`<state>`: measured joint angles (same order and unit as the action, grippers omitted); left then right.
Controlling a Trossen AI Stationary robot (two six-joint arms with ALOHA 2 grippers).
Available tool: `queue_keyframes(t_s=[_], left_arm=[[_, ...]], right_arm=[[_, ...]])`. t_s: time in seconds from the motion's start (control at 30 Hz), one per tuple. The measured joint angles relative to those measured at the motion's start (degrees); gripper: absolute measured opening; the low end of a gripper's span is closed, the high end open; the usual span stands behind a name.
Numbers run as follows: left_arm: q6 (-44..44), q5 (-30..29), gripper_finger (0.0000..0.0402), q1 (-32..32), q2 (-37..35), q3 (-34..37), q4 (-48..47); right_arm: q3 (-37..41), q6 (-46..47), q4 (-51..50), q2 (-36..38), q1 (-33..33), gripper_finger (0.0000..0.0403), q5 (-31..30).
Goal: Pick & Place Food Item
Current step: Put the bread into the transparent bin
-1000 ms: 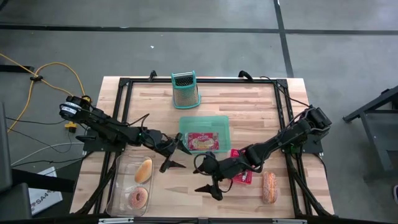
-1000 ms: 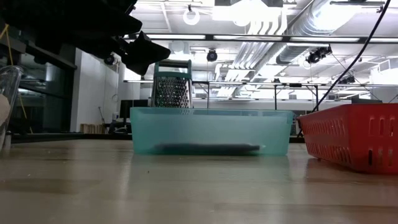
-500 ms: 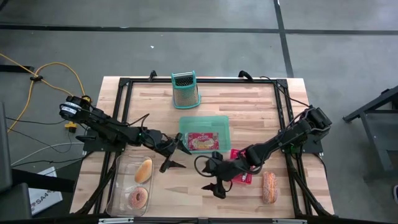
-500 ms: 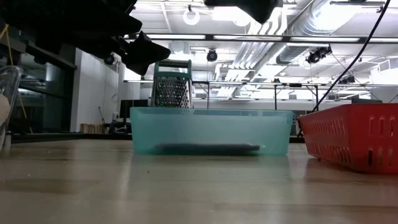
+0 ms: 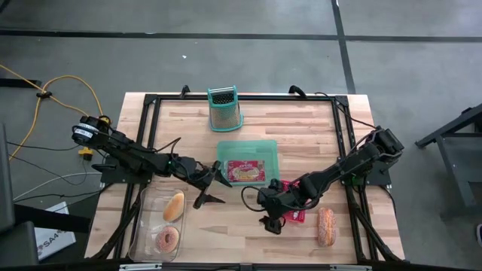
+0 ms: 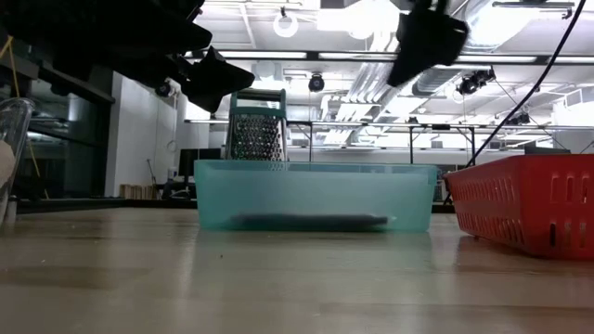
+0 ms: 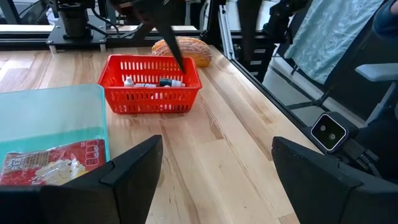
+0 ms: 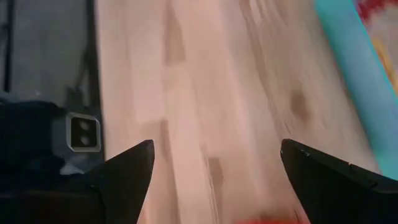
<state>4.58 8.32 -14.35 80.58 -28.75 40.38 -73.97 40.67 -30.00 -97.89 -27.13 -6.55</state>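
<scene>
My left gripper (image 5: 215, 190) hangs open over bare wood between a clear tray (image 5: 143, 226) and a teal bin (image 5: 267, 147). The tray holds a bread roll (image 5: 174, 205) and a pink donut (image 5: 167, 239). A red packet (image 5: 245, 172) lies flat in the bin. My right gripper (image 5: 263, 211) is open above the table, just left of a red basket (image 5: 295, 212) that its arm partly covers. A long loaf (image 5: 325, 226) lies on the wood right of the basket. Both grippers are empty, as their wrist views show (image 7: 217, 180) (image 8: 214, 180).
A metal grater with a teal frame (image 5: 224, 108) stands near the far edge. The red basket (image 7: 152, 84) holds small bottles and tubes. A black frame (image 5: 151, 102) runs along the table's sides. A small camera (image 7: 328, 130) sits at the near edge. Bare wood lies between tray and basket.
My right gripper has moved toward the table's right edge, closer to the red basket, turning as it went and staying open. In the low view it has come into sight at the top. My left arm and all objects have kept still.
</scene>
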Motion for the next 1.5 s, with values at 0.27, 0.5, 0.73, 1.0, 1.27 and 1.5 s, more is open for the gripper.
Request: queue_keyframes(t_s=[0.27, 0.5, 0.73, 1.0, 1.27, 1.5], left_arm=[[-0.2, 0.0, 0.0294, 0.0, 0.0, 0.0, 0.0], [-0.2, 0.0, 0.0294, 0.0, 0.0, 0.0, 0.0], [-0.1, 0.0, 0.0294, 0.0, 0.0, 0.0, 0.0], [0.0, 0.0, 0.0294, 0.0, 0.0, 0.0, 0.0], [-0.2, 0.0, 0.0294, 0.0, 0.0, 0.0, 0.0], [-0.2, 0.0, 0.0294, 0.0, 0.0, 0.0, 0.0]], right_arm=[[0.0, 6.5, -11.3, 6.2, 0.3, 0.0339, -1.0], [0.0, 7.8, -13.8, 12.5, 0.3, 0.0339, -0.5], [0.0, 10.4, -18.0, 17.8, 0.2, 0.0339, -0.8], [0.0, 10.6, -19.2, 21.6, 0.2, 0.0339, -0.6], [0.0, 12.4, -20.6, 22.0, 0.2, 0.0339, -0.1], [0.0, 26.3, -29.1, 22.0, -0.6, 0.0339, 4.3]])
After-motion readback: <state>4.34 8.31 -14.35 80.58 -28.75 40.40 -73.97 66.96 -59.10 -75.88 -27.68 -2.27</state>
